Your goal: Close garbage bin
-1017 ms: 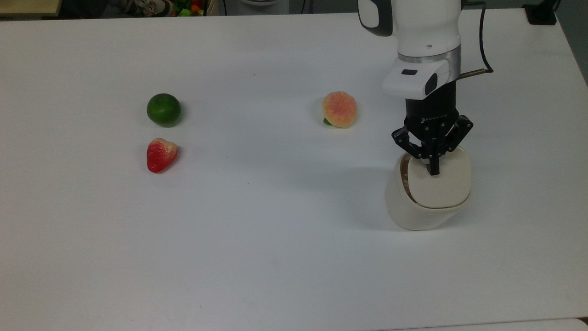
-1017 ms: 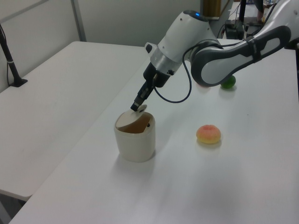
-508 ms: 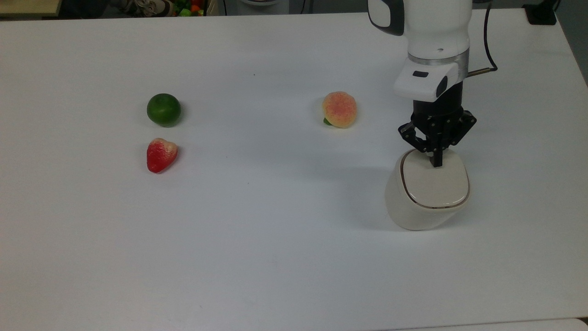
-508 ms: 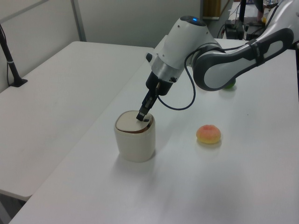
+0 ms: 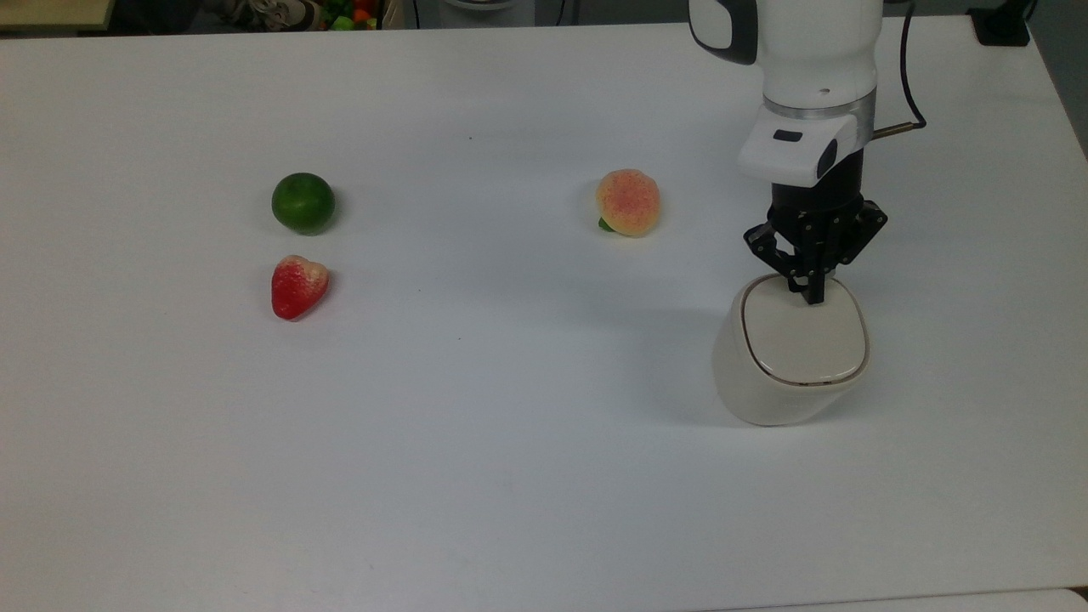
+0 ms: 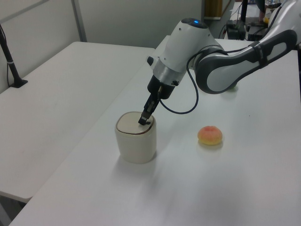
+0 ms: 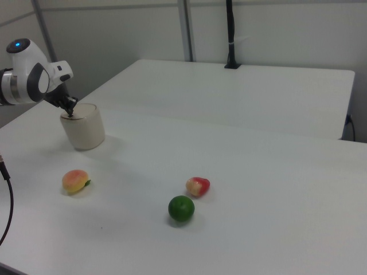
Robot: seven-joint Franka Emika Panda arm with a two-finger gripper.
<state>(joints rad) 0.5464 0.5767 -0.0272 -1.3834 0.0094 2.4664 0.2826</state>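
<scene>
The garbage bin [image 5: 790, 357] stands near the top view's right edge of the white table [image 5: 510, 425], its flat lid lying flush in the rim, so the closing looks done or nearly so. The gripper [image 5: 814, 291], fingers pinched together and holding nothing, rests its tip on the lid's far edge. Next, I'd guess, comes a straight lift off that smooth, cream plastic, rounded-square body.
</scene>
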